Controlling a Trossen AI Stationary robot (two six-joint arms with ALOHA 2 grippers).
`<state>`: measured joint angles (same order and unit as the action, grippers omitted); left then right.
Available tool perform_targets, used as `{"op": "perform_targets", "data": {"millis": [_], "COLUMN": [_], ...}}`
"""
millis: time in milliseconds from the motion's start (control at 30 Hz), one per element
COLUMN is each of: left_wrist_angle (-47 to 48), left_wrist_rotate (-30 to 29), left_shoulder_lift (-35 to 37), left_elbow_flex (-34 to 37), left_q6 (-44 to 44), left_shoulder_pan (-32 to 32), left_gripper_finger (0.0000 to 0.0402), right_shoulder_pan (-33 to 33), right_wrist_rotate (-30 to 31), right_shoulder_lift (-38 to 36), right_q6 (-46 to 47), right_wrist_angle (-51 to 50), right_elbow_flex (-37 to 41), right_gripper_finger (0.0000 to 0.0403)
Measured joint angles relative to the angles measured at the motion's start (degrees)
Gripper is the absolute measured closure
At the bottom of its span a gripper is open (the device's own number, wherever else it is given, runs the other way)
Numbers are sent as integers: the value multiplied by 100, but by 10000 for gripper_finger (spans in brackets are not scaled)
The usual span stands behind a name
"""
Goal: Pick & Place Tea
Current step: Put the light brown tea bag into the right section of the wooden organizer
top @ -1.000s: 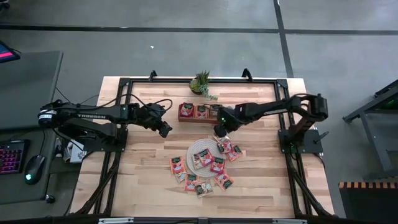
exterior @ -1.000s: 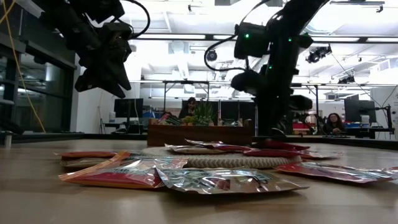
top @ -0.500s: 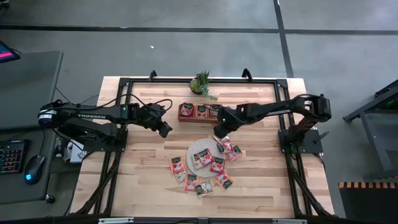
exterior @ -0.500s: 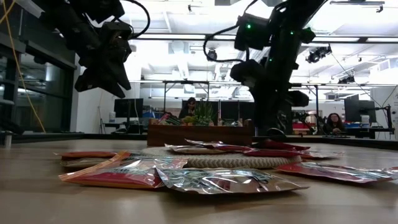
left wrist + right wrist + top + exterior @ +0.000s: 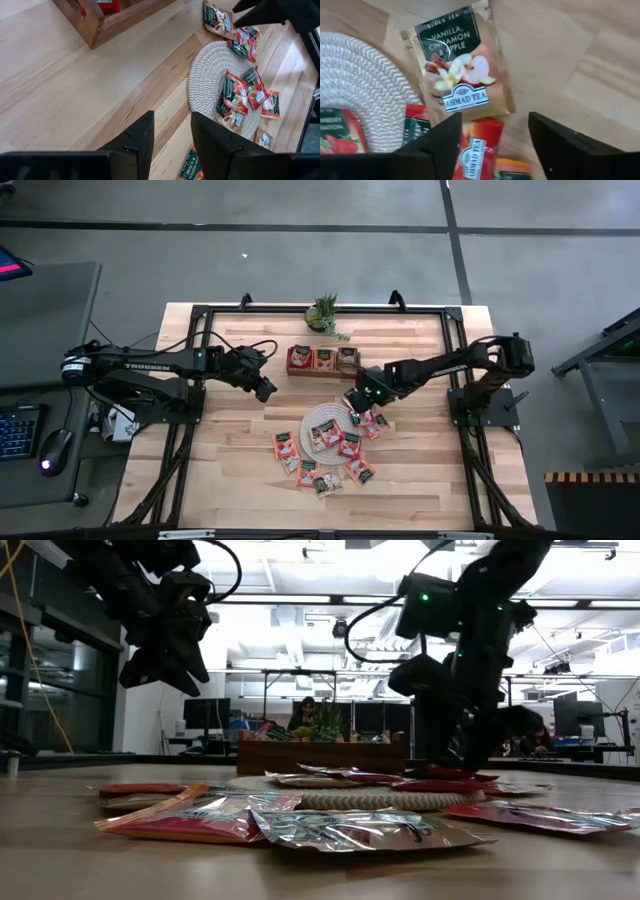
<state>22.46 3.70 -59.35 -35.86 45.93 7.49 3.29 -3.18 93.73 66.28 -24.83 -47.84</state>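
Your right end effector (image 5: 357,401) hangs with fingers apart over a beige tea sachet (image 5: 461,75) at the woven mat's (image 5: 312,420) 2 o'clock edge. More tea sachets (image 5: 348,445) lie scattered on and around the mat; some sit in the wooden tray (image 5: 322,360). Your left end effector (image 5: 266,390) waits, fingers apart, above the tabletop (image 5: 230,450) at the mat's 10 o'clock.

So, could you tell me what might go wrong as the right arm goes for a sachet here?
The right end effector, open, hangs over overlapping tea sachets beside the woven mat, so it might pinch two at once. The beige vanilla sachet lies flat on the table, so the fingers could slide over it.
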Motion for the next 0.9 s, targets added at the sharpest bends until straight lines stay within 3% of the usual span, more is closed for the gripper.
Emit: {"op": "perform_targets", "data": {"millis": [200,567,900], "left_wrist_angle": [0,0,0], "left_wrist_rotate": [0,-2,-2], "left_shoulder_lift": [0,0,0], "left_elbow_flex": [0,0,0], "left_q6": [0,-35,-66], "left_shoulder_pan": [0,2,0], "left_gripper_finger": [273,273,273], "right_shoulder_pan": [-84,-35,-10], "right_wrist_rotate": [-93,47,105], "right_shoulder_lift": [-47,-22,-11], "right_q6": [341,488,569], "right_wrist_angle": [693,1561,1614], "right_elbow_flex": [411,650,648], "right_gripper_finger": [142,141,154]}}
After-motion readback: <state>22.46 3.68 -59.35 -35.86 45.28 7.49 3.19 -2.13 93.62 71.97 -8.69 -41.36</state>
